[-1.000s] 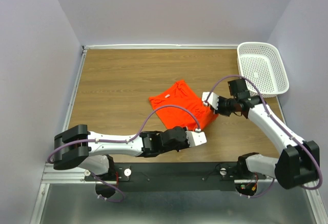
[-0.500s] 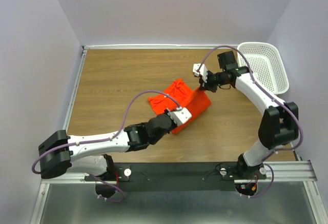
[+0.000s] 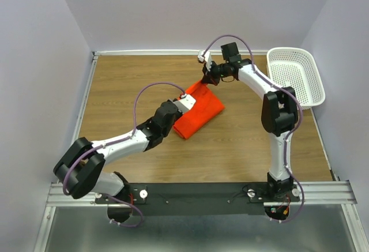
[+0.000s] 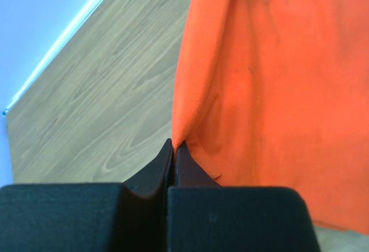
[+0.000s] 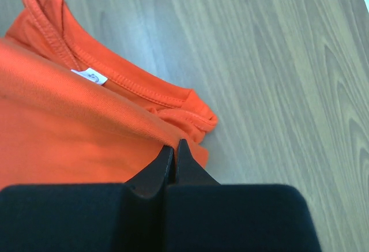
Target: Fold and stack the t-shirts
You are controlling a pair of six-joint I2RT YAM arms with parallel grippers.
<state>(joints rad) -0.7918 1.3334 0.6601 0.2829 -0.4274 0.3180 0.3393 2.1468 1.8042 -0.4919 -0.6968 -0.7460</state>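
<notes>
Left wrist: t-shirt (image 4: 277, 79) between left gripper (image 4: 173, 148) jaws

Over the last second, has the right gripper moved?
Yes. The right gripper, shut on the t-shirt, has swung toward the far wall and leftward, away from the white basket, which has stayed put.

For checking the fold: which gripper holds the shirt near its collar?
The right gripper: the collar with its label lies just beyond its tips. The left gripper pinches a plain edge of the shirt.
</notes>
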